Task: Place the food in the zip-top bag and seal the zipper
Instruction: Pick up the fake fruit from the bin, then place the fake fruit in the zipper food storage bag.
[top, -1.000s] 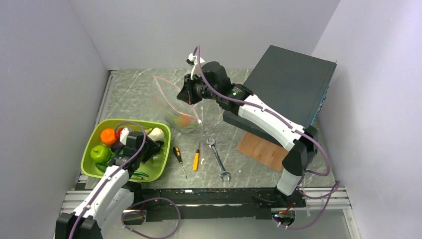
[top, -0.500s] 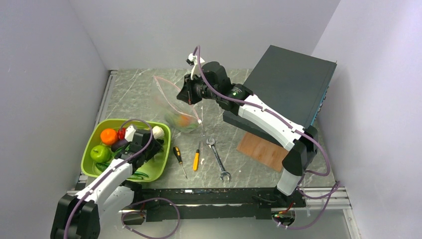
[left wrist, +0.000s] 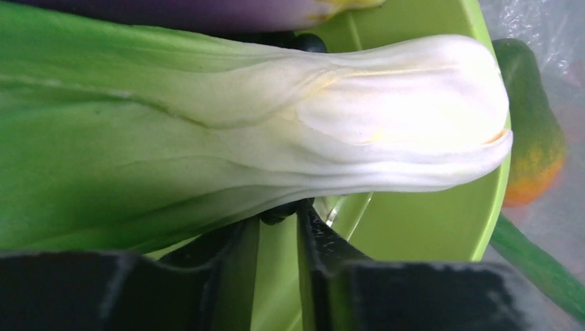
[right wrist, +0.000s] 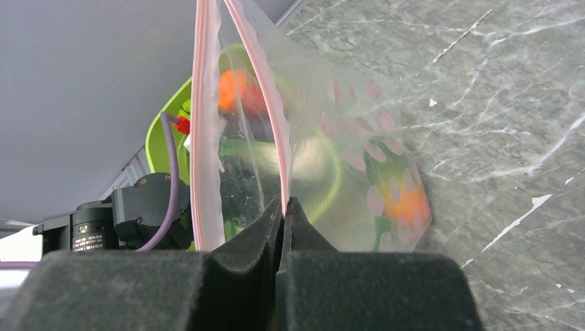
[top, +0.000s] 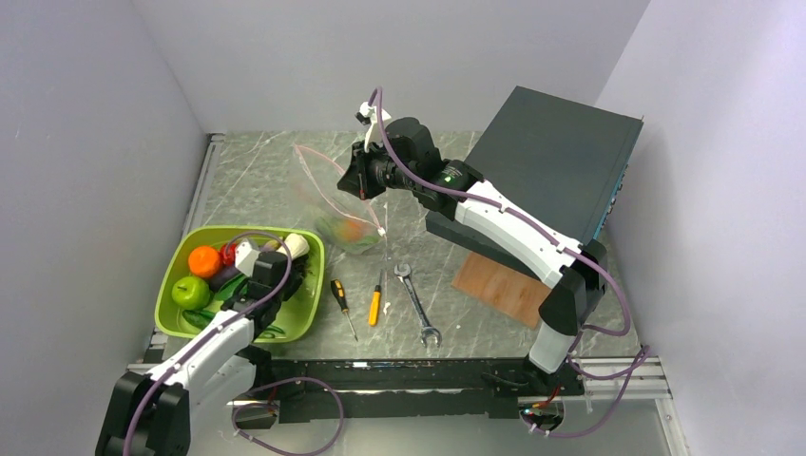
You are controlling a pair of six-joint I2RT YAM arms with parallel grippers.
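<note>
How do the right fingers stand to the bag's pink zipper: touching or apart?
Touching. The right wrist view shows the fingers pinched on the pink zipper, which runs down between them with no gap.

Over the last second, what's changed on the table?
The left gripper has nearly closed in the green tray at the bok choy, which shifted slightly toward the far rim; grip unclear. The right gripper stays shut on the zip-top bag at its zipper; screwdrivers and wrench unmoved.
</note>
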